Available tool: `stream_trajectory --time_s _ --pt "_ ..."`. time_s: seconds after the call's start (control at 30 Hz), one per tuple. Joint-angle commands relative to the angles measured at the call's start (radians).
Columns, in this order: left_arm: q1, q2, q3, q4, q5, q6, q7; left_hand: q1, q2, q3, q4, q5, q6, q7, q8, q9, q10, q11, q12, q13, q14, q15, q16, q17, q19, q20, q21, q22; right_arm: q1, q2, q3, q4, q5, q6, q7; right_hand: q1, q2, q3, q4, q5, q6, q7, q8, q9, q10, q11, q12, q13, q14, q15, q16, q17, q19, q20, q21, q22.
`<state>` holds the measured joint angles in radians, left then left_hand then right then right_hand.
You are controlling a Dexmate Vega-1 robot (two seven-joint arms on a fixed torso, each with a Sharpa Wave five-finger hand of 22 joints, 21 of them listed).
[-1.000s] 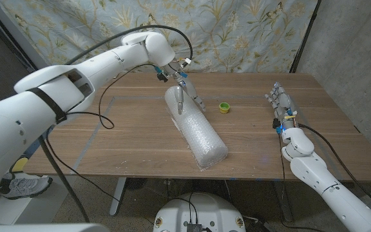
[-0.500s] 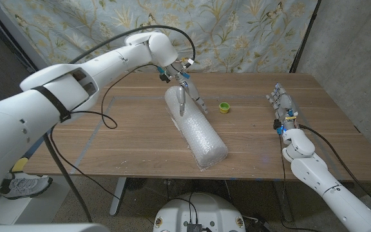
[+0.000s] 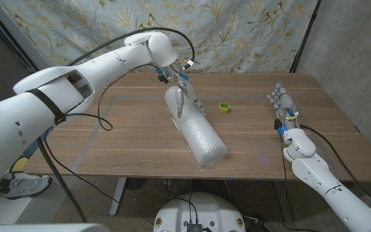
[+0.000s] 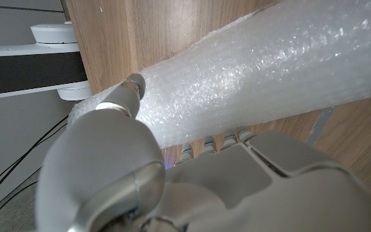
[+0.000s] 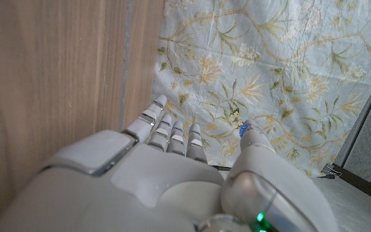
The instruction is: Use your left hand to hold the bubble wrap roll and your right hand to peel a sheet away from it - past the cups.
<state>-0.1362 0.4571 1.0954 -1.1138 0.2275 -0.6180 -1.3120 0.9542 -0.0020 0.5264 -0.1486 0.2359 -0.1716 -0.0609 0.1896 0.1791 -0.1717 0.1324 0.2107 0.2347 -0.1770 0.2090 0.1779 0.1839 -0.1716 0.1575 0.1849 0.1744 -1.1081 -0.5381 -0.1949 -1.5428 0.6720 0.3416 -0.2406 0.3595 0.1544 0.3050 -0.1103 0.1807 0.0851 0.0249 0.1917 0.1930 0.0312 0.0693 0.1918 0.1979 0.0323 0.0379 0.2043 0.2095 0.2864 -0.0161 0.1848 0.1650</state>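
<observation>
Your left hand is open at the far end of the bubble wrap roll, lying diagonally mid-frame on the worktop, while your right hand waits at the right, fingers apart, holding nothing.

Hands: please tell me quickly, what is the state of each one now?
Left hand: fingers rest on the far end of the bubble wrap roll; it is open, not gripping.
Right hand: open, holding nothing, at the table's right side.
</observation>
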Motion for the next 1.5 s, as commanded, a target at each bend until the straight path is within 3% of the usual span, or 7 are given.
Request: stream_trajectory --time_s 0.03,0.53,0.83,0.87,1.5 --pt "0.020 0.032 -0.014 -0.053 0.011 0.031 -0.008 0.000 0.009 0.001 0.004 -0.007 -0.390 -0.003 0.002 0.003 -0.345 0.008 0.002 0.002 -0.267 0.010 0.004 0.003 -0.136 0.005 0.000 0.004 0.003 -0.001 -0.005 0.003 0.001 -0.007 0.009 0.002 0.000 0.001 -0.003 -0.004 -0.003 0.003 -0.003 0.003 -0.008 0.001 0.002 0.002 -0.011 0.003 -0.002 0.003 -0.003 0.001 0.000 0.006" --pt "0.013 0.018 -0.001 -0.031 0.079 -0.019 0.036 -0.002 0.019 -0.001 0.005 -0.010 -0.392 -0.009 0.003 0.003 -0.347 0.008 0.005 0.002 -0.269 0.009 0.006 0.003 -0.136 0.005 0.004 0.004 -0.002 0.012 0.007 0.021 0.023 -0.001 0.003 -0.001 0.000 0.000 -0.002 -0.004 -0.011 0.000 -0.004 0.003 -0.008 0.001 0.003 0.002 -0.017 0.014 -0.002 0.004 -0.009 0.008 0.000 0.006" --pt "0.033 0.041 -0.001 -0.074 0.153 -0.034 0.097 0.001 0.019 -0.004 0.001 -0.015 -0.396 -0.011 0.003 0.003 -0.348 0.008 0.007 0.002 -0.266 0.008 0.008 0.002 -0.133 0.004 0.007 0.004 -0.002 0.018 0.013 0.032 0.032 0.004 0.001 -0.002 0.001 0.000 -0.001 -0.004 -0.017 -0.001 -0.005 0.003 -0.008 0.001 0.004 0.002 -0.020 0.019 -0.002 0.004 -0.012 0.014 0.000 0.006" --pt "0.036 0.042 -0.002 -0.076 0.154 -0.031 0.097 0.002 0.019 -0.004 0.000 -0.016 -0.398 -0.012 0.003 0.003 -0.349 0.008 0.007 0.002 -0.265 0.008 0.009 0.002 -0.132 0.004 0.007 0.004 -0.002 0.018 0.014 0.033 0.032 0.003 0.000 -0.003 0.001 0.000 -0.001 -0.004 -0.017 -0.002 -0.003 0.003 -0.038 0.018 -0.006 0.002 -0.021 0.019 -0.001 0.005 -0.013 0.014 0.001 0.006" --pt "0.083 0.082 -0.030 -0.172 0.212 -0.003 0.149 0.005 0.032 -0.007 0.000 -0.018 -0.409 -0.007 0.002 0.003 -0.353 0.009 0.010 0.002 -0.258 0.009 0.012 0.003 -0.130 0.005 0.010 0.004 -0.002 0.024 0.017 0.050 0.046 0.005 0.003 -0.006 0.001 0.001 0.000 -0.003 -0.024 -0.006 -0.004 0.003 -0.044 0.021 -0.004 0.002 -0.025 0.027 0.000 0.006 -0.016 0.017 0.002 0.006"
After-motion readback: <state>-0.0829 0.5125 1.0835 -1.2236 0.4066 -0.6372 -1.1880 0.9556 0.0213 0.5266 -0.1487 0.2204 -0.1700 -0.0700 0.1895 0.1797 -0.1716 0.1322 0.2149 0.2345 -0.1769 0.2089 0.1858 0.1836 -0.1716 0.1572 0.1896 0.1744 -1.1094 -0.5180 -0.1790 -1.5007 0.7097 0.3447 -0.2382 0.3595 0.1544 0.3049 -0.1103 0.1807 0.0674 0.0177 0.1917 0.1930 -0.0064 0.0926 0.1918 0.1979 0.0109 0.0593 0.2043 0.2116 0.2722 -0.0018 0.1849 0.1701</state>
